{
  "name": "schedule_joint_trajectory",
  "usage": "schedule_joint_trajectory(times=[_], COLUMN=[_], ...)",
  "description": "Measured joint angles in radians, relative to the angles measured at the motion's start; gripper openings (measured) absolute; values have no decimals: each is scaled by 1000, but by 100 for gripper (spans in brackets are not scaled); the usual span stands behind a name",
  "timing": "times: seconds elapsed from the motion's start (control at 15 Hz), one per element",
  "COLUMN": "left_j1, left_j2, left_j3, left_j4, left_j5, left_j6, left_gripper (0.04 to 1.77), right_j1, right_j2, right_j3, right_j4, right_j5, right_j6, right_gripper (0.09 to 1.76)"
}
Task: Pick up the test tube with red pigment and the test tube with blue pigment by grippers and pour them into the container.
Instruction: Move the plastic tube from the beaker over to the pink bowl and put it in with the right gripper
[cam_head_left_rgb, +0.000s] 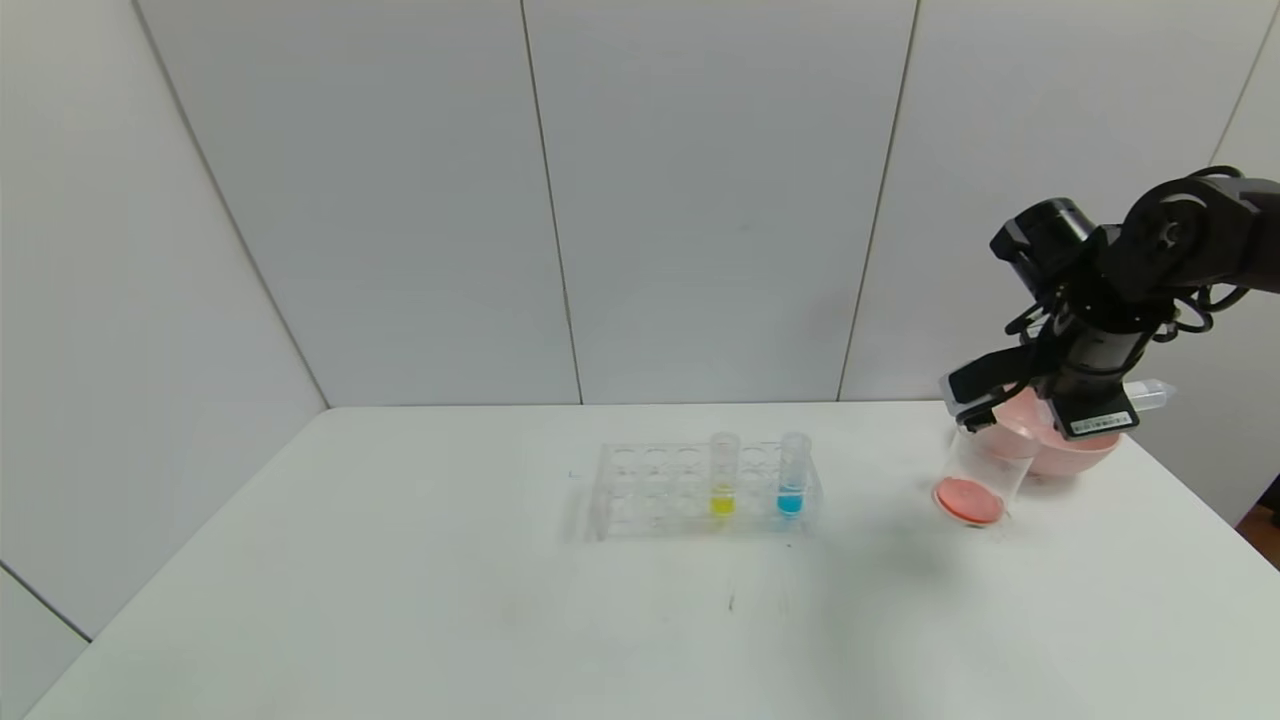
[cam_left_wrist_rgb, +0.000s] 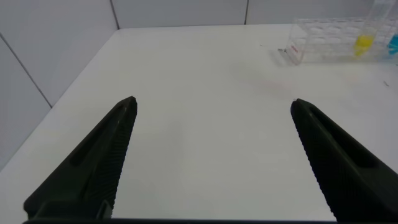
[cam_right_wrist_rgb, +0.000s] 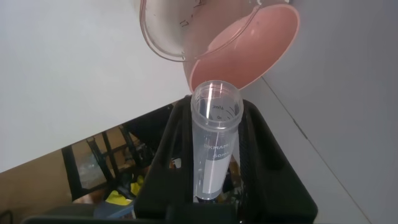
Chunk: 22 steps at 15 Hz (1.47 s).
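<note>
My right gripper (cam_head_left_rgb: 1010, 400) is shut on a clear graduated test tube (cam_right_wrist_rgb: 214, 143) and holds it tipped on its side near the container, a clear beaker (cam_head_left_rgb: 975, 480). No red liquid shows in the tube; pink-red liquid lies in the beaker's bottom. The tube's end sticks out beside the gripper (cam_head_left_rgb: 1148, 394). In the right wrist view the gripper (cam_right_wrist_rgb: 214, 124) has the tube's open mouth towards the beaker rim (cam_right_wrist_rgb: 158, 37). The test tube with blue pigment (cam_head_left_rgb: 792, 475) stands upright in a clear rack (cam_head_left_rgb: 650, 490). My left gripper (cam_left_wrist_rgb: 211, 106) is open and empty over bare table, far from the rack.
A tube with yellow liquid (cam_head_left_rgb: 723, 475) stands in the rack beside the blue one. A pink bowl (cam_head_left_rgb: 1060, 455) sits just behind the beaker, near the table's right edge. White walls close the back and left. The rack also shows in the left wrist view (cam_left_wrist_rgb: 317, 37).
</note>
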Motion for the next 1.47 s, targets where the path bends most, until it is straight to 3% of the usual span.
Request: schedule_joint_trajectory(times=[0.33,0.53,0.67,0.93,1.13,1.47], left_j1=[0,0,0,0,0,0], left_j2=[0,0,0,0,0,0], left_j3=[0,0,0,0,0,0], left_j4=[0,0,0,0,0,0], left_j5=[0,0,0,0,0,0], left_j6=[0,0,0,0,0,0], left_gripper=[176,176,176,176,176,176], right_j1=[4,-15,-54,-172,-248,-281], right_j2=[0,-3,-13,-49,-81,-134], right_j3=[0,2,4,6,7,31], right_j4=[19,17,12,8,1,-102], right_j5=[-28,41,179,599,852,1119], right_j6=[1,10,30,133,259,632], right_gripper=[49,49,49,49,49,49])
